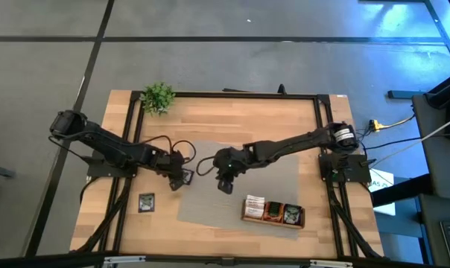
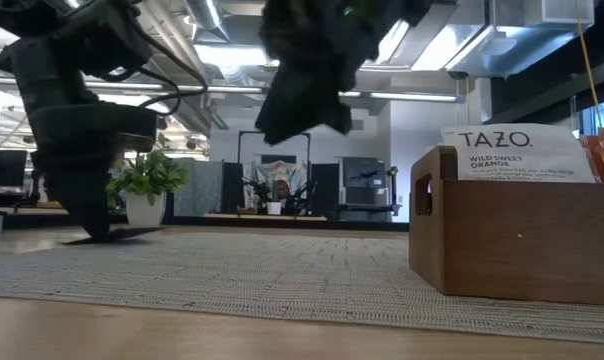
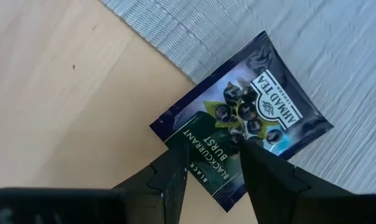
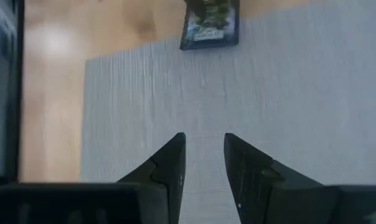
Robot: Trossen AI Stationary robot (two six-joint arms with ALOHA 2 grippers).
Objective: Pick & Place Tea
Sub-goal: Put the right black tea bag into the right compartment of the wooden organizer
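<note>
Your left gripper (image 1: 182, 178) sits left of centre in the high view, low over the left edge of the grey mat (image 1: 284, 179). In the left wrist view its jaws stand open with a gap between them, just above a dark sachet (image 3: 241, 134) marked blackcurrant; that sachet lies flat, half on the mat and half on the bare tabletop (image 3: 63, 87), and nothing is gripped.

Your right gripper (image 1: 226, 184) is at the middle of the high view, above the mat. In the right wrist view its jaws are narrowly parted and empty, with only mat weave between them; the same dark sachet shows at the top centre of that frame, across the mat's edge.

A second dark sachet (image 1: 146, 202) lies alone on the tabletop at the lower left of the high view, clear of the mat.

The wooden tray (image 1: 274, 221) rests at the lower right of the mat, with more sachets standing in its compartments. In the low view, at the right, a white sachet (image 2: 517, 153) labelled wild sweet orange stands up out of it.

A potted plant (image 1: 158, 97) stands at the tabletop's upper left.
</note>
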